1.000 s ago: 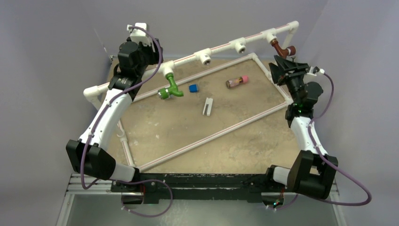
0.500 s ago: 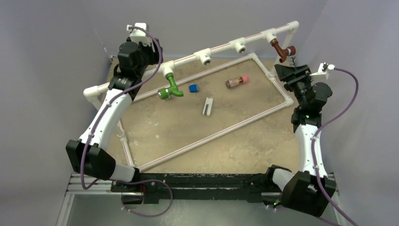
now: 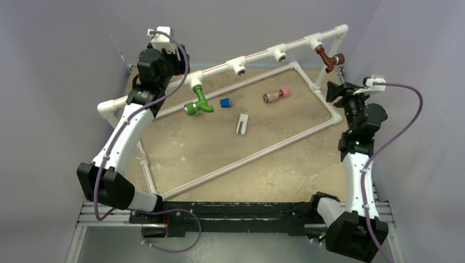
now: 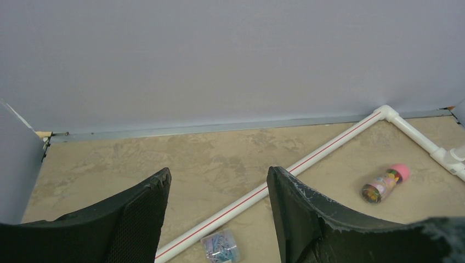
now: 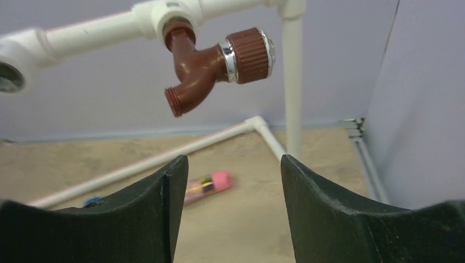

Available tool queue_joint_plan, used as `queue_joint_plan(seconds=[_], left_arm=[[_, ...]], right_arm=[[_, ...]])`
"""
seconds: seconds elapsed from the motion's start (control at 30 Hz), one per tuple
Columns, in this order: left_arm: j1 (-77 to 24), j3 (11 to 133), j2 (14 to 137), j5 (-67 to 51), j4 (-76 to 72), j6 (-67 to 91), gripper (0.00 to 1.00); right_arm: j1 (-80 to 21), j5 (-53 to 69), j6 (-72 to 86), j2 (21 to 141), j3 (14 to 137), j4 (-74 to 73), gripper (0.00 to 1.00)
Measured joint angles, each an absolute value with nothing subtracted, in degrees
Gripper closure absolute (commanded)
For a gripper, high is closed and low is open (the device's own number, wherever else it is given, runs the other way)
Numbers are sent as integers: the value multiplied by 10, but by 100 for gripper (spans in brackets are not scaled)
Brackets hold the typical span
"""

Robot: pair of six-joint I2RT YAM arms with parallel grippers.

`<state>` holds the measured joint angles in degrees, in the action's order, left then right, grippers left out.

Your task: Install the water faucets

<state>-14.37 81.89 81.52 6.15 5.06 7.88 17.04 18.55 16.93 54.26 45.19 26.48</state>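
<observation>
The green faucet hangs from a white tee on the raised pipe at the back left. The reddish-brown faucet hangs from the tee at the pipe's right end; in the right wrist view it sits above and ahead of the fingers, spout down. My right gripper is open and empty, below and just short of that faucet, not touching it. My left gripper is open and empty, held high behind the pipe, left of the green faucet.
A brownish cylinder with a pink cap, a blue box and a small white piece lie inside the white pipe frame. Two open tees sit on the raised pipe. Purple walls stand close on the right.
My right gripper has drawn back from the reddish-brown faucet, toward the near right, and its arm has straightened. The faucet stays on the pipe. The left arm has not moved.
</observation>
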Motion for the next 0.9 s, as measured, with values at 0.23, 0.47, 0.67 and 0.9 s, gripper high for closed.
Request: queue_joint_plan(seconds=[0.23,0.47,0.67,0.9], left_arm=[[-144,818,815,62,49,79,36],[-143,819,815,63,49,79,36],[-142,819,815,62,50,79,35],[-136,819,815,59,53,79,35]], right_arm=[[124,156,-51,563,451,261,33],[85,102,-262,514,355,376,25],[80,99,-376,530,342,461,24],[66,106,-472,593,358,505,19]])
